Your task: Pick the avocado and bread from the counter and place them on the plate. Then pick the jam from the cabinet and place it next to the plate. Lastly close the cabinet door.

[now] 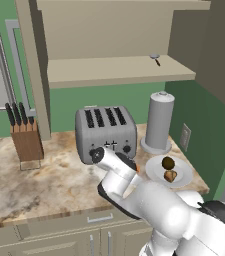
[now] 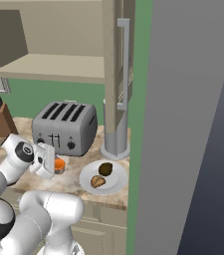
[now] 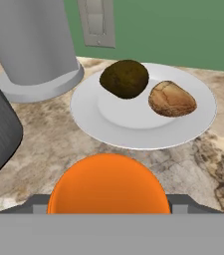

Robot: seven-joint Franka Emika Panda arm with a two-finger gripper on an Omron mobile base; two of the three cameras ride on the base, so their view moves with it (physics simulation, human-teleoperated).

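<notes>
With the jam (image 3: 108, 184) clamped between the jaws of the gripper (image 2: 56, 167) just beside the plate (image 3: 193, 124), where the avocado (image 3: 125, 78) and bread (image 3: 171, 99) already lie, the jar should be lowered upright onto the counter (image 3: 49, 144) clear of the plate's rim before being released.

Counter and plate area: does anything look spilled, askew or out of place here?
Nothing stands out. The avocado and bread sit side by side on the plate, the jam is in the gripper beside it, and the cabinet stands open.
</notes>
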